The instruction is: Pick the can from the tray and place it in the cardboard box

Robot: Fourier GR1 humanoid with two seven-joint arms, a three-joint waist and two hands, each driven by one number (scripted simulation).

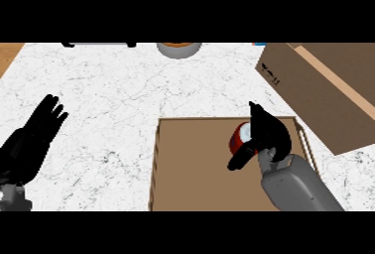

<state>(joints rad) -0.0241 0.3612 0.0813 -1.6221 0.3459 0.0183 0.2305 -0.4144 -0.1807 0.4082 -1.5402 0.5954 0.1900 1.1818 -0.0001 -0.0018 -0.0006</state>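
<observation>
White marble counter (110, 99), wood strip at far-left corner. One brown tray (190, 168) at near centre. One red can (239, 140) in tray's far right part. One cardboard box (322, 94) right of tray, tilted. One grey bowl (178, 49) at far edge. Right hand (270, 131) beside can, fingers straight, thumb spread below it; contact unclear. Left hand (33, 139) rests at left, fingers up, spread.

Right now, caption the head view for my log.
Right hand at red can on tray, cardboard box to its right, left hand resting open.
</observation>
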